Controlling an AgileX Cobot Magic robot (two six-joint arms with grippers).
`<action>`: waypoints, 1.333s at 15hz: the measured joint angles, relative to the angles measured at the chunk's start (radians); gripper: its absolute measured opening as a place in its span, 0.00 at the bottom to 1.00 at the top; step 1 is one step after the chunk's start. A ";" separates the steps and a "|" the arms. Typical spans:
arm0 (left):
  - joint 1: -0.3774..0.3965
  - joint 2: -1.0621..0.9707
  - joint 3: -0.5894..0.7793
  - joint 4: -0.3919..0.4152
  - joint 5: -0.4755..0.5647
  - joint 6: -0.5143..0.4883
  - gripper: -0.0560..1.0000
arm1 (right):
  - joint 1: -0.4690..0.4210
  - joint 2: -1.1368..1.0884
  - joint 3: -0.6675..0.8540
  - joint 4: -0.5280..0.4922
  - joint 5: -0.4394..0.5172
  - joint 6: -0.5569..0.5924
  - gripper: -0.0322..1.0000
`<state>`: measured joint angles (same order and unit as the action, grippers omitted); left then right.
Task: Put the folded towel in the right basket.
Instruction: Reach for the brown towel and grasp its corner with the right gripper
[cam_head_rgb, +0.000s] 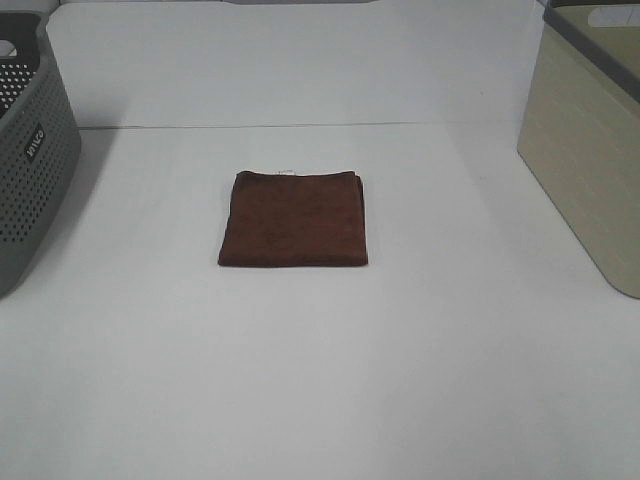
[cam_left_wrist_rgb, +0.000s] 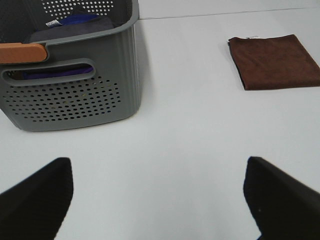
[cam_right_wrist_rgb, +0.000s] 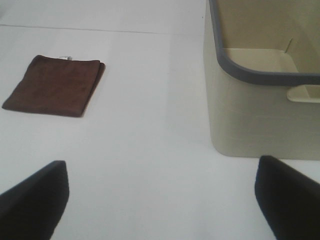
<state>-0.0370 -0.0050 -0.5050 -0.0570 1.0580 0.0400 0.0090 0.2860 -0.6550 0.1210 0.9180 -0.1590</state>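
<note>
A brown folded towel (cam_head_rgb: 294, 219) lies flat in the middle of the white table. It also shows in the left wrist view (cam_left_wrist_rgb: 274, 61) and the right wrist view (cam_right_wrist_rgb: 55, 85). The right basket (cam_head_rgb: 588, 140) is beige with a grey rim and stands at the right edge; its inside looks empty in the right wrist view (cam_right_wrist_rgb: 262, 85). My left gripper (cam_left_wrist_rgb: 159, 200) is open and empty, well short of the towel. My right gripper (cam_right_wrist_rgb: 160, 200) is open and empty, between towel and basket. Neither arm shows in the exterior high view.
A grey perforated basket (cam_head_rgb: 28, 160) stands at the left edge. In the left wrist view it (cam_left_wrist_rgb: 70, 97) holds dark and blue cloth and has an orange handle piece (cam_left_wrist_rgb: 21, 52). A wall edge runs behind the table.
</note>
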 joint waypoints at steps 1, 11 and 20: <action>0.000 0.000 0.000 0.000 0.000 0.000 0.88 | 0.000 0.077 -0.046 0.020 -0.005 0.000 0.94; 0.000 0.000 0.000 0.000 0.000 0.000 0.88 | 0.025 0.972 -0.557 0.424 0.082 -0.232 0.92; 0.000 0.000 0.000 0.000 0.000 0.000 0.88 | 0.286 1.554 -0.756 0.454 -0.040 -0.209 0.92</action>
<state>-0.0370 -0.0050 -0.5050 -0.0570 1.0580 0.0400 0.2950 1.8400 -1.4110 0.5750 0.8780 -0.3680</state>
